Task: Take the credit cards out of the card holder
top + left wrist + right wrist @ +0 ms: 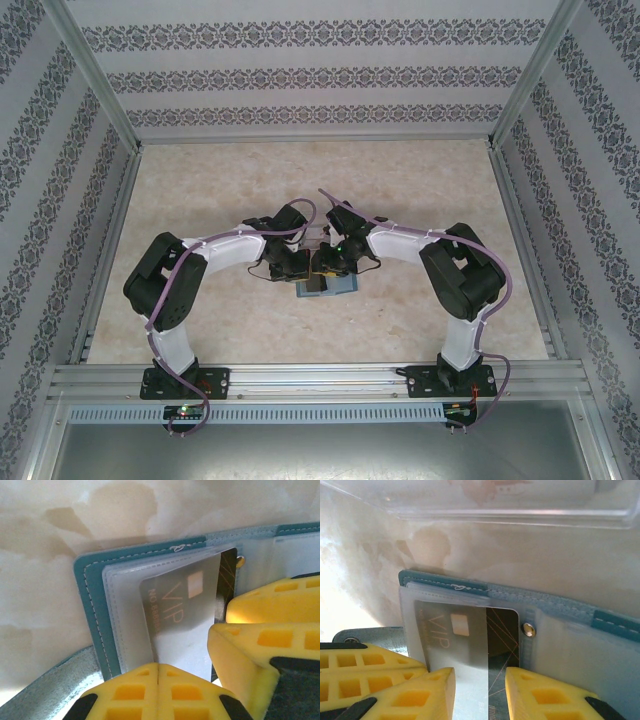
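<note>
The card holder (325, 288) lies open on the surface (250, 190), midway between the left and right edges and somewhat closer to the near edge than to the far one. Both arms bend inward over it.

From the left wrist, the teal cover (89, 595) lies flat with white stitching along its rim and clear plastic sleeves stacked on top. A pale card (175, 610) marked VIP, with a light square chip, sits tilted in the sleeves. Its dark end (229, 575), with thin gold lines, sticks out of the sleeve on the right.

The left pincer (158, 672) is closed, its two yellow tips pressed together at the near edge of the sleeves, just below the pale card. I cannot tell whether it pinches any plastic between them.

From the right wrist, the right pincer (480, 675) is open, its yellow tips standing apart with a gap between them. The card (445, 630) lies in that gap. I cannot tell whether the tips touch the card. A round metal snap (527, 629) sits on the holder just right of the card's dark end.

A clear plastic tray (520, 515) rests on the surface just beyond the card holder, toward the far edge.
</note>
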